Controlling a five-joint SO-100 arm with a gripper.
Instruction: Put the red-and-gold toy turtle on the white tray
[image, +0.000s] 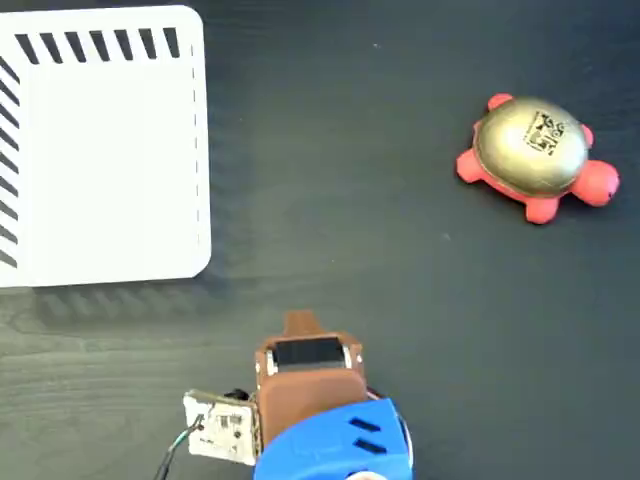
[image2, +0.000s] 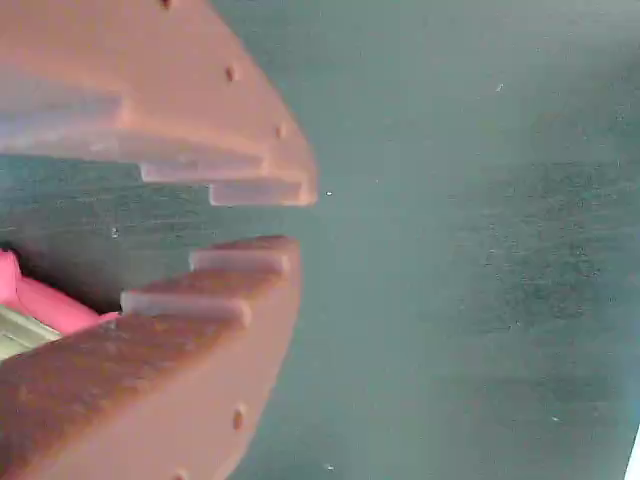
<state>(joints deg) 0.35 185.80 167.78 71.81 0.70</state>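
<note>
The red-and-gold toy turtle (image: 530, 155) sits upright on the dark table at the right of the fixed view, its gold shell carrying a small black-and-white sticker. The white tray (image: 100, 150) lies flat at the upper left, with nothing on it. My brown gripper (image: 300, 325) is at the bottom centre, well apart from both. In the wrist view the gripper (image2: 298, 215) shows its stepped fingers (image2: 240, 160) almost together, nothing between them. A pink and pale sliver of the turtle (image2: 45, 305) peeks out behind the lower finger.
The arm's blue body (image: 335, 445) and a small circuit board (image: 222, 428) sit at the bottom edge. Dark tabletop (image: 380, 260) stretches between the arm, tray and turtle. A white sliver of tray (image2: 635, 458) shows at the wrist view's lower right edge.
</note>
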